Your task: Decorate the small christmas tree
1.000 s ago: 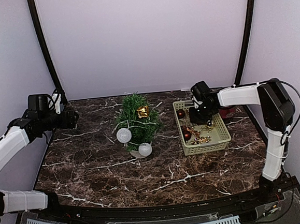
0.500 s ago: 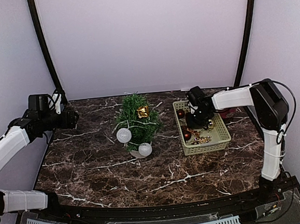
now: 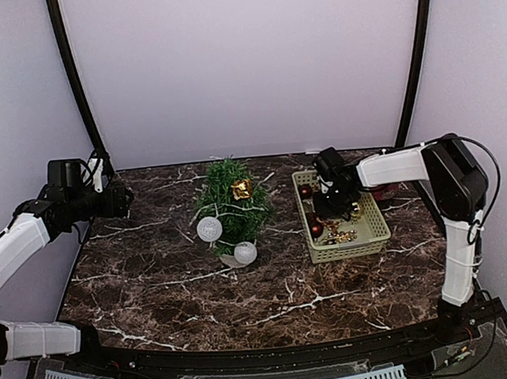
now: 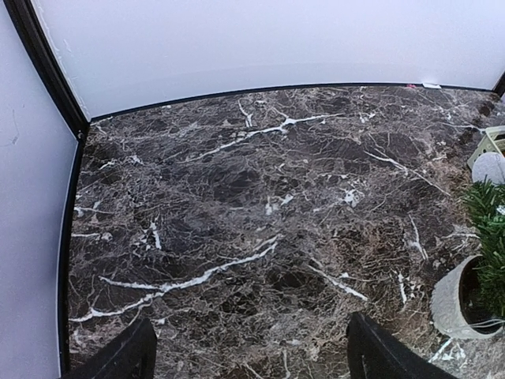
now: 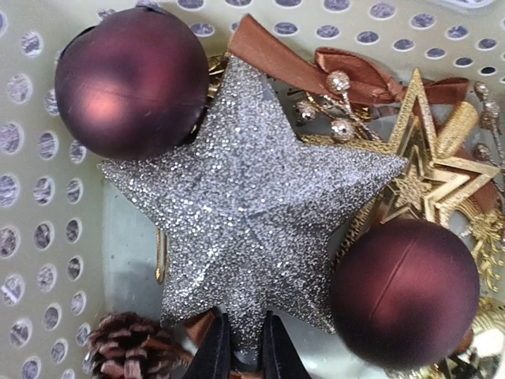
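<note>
In the basket (image 5: 31,237) the right claw (image 5: 241,335) pinched the silver star (image 5: 245,197) by its lower tip. Well apart from the basket, the left claw (image 4: 248,355) stood spread wide.

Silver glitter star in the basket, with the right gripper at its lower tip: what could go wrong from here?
The right gripper pinches only the lower tip of the silver glitter star, so it may pivot or slip on lifting. Two matte maroon baubles press against it and a brown satin ribbon lies at its top point; either might be dragged out of the pale green perforated basket.
</note>
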`<state>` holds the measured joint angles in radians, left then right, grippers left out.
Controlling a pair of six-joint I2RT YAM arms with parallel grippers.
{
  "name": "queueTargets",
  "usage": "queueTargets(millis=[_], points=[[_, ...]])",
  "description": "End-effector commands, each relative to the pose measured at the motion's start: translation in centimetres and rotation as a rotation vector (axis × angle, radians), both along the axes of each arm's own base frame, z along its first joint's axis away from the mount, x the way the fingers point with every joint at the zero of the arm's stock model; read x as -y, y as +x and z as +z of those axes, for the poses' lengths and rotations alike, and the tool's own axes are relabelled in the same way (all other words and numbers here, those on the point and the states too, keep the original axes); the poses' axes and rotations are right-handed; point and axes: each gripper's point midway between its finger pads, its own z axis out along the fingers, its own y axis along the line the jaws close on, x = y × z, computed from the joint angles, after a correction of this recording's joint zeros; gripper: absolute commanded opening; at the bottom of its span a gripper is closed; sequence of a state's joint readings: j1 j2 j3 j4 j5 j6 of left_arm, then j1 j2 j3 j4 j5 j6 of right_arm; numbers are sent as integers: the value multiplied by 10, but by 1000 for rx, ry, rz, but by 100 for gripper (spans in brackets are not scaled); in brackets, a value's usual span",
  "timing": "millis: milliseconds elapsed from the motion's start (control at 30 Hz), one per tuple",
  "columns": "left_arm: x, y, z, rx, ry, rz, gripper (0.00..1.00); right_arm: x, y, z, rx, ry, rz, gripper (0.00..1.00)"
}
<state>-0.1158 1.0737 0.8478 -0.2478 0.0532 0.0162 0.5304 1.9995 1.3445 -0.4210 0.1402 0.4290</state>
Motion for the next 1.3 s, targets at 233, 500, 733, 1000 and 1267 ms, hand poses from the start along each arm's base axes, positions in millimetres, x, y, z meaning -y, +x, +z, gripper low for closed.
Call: queueTargets(millis=[233,500,733,1000,1267], points=[[88,-17,99,99,-240,-149,84,8,-31,122,168,99,84,9],[203,-60,157,68,-481,-405,82,-20,-94,197,268,241,310,4],[285,-102,181,-4,-652,-611,82,-80,-161,254,346,333,571,2],[315,-109,175,-104,-721,-671,82,-133,-210,282,409,306,758,1],[311,-102,157,-135,-702,-600,70,-156,-222,279,423,235,821,0]])
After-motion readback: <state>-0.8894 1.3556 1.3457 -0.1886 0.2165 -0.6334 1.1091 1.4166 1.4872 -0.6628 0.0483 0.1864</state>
